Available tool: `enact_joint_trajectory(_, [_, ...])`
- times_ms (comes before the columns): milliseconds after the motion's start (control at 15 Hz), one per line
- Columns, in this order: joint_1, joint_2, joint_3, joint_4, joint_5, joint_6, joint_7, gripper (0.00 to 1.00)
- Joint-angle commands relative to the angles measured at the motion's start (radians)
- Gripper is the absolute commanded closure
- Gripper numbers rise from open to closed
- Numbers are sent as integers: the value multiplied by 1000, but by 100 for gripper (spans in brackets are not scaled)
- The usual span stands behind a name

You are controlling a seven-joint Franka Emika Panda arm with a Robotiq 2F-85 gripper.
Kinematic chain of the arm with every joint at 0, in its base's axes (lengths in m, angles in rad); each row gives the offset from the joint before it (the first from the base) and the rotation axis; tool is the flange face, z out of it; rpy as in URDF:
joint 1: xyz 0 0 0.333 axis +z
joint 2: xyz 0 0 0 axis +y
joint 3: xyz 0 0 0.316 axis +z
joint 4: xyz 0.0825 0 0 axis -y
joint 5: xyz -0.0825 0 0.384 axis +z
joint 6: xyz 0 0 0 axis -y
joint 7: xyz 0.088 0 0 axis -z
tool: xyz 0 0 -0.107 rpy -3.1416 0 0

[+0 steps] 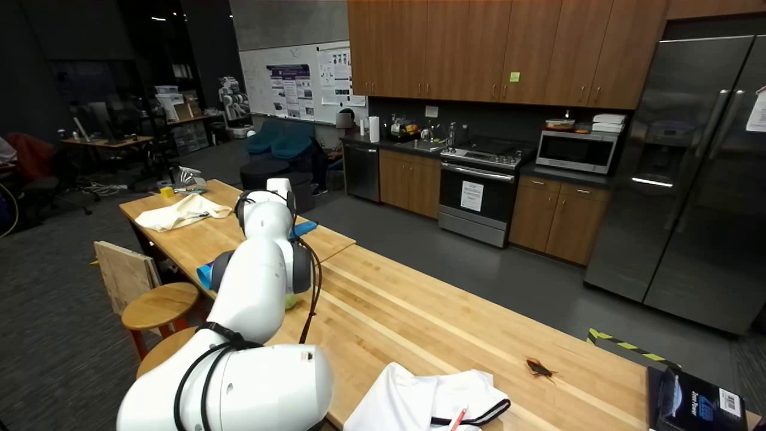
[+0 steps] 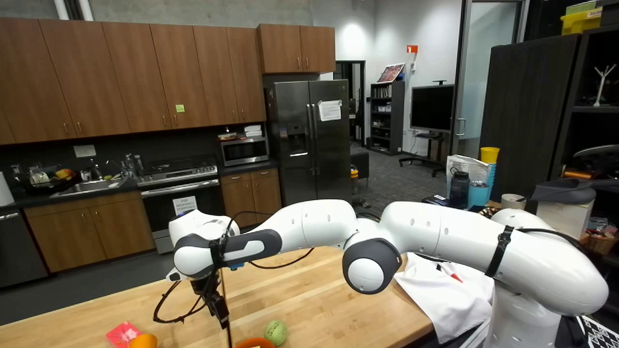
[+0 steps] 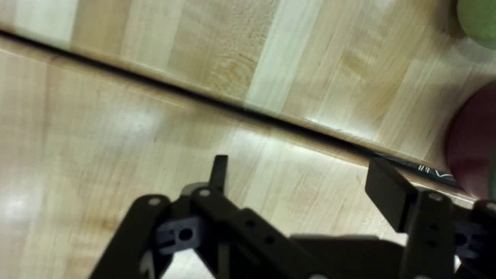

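Pale wood forms the tabletop [image 3: 97, 166] under the gripper [image 3: 300, 182]. We find the claw spread wide: its black fingers [image 3: 389, 190] stand well apart, with only wood visible between them. We cannot tell whether the fingertips touch the surface. A dark seam [image 3: 244, 110] crosses the wood diagonally just beyond them. Near one finger, at the right edge of the wrist view, we locate a dark red object [image 3: 471, 143], partly cut off; a black item with white lettering [image 3: 432, 170] sits in the seam beside it. The green ball [image 3: 479, 19] rests at the upper right corner, across the seam from the fingers.

In an exterior view, we see the ball beside a round orange object [image 2: 251, 341] at the lower edge; contact cannot be confirmed. A pink-red packet [image 2: 123, 333] lies on the gripper's opposite side. Near the arm [image 1: 257, 269], we note a white cloth [image 1: 413, 395] with a black-striped edge, and near it a brown insect-shaped item [image 1: 539, 367].
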Motion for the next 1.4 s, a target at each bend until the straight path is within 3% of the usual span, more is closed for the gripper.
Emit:
enact_joint_trajectory(0, [4,-86,-15,-25,-32,-49,-133,0])
enact_joint_trajectory(267, [29,-140,-25,-38,-75,-99,-331,0])
enact_joint_trajectory(733, [59,-99,-19,14,-79,-55,-707,0])
enact_joint_trajectory(800, [52,-148,-10,-83,-89,-5,-756,0])
enact_joint_trajectory(933, [51,-138,-9,-85,-99,32,-868,0])
enact_joint_trajectory(1000, [61,-68,-20,34,-98,6,-931,0])
enact_joint_trajectory(1133, [57,-51,-21,52,-97,56,-1038,0])
enact_joint_trajectory(1200, [45,-106,-9,-56,-100,142,-1049,0])
enact_joint_trajectory(1333, [35,-99,-1,-55,-85,230,-1077,0])
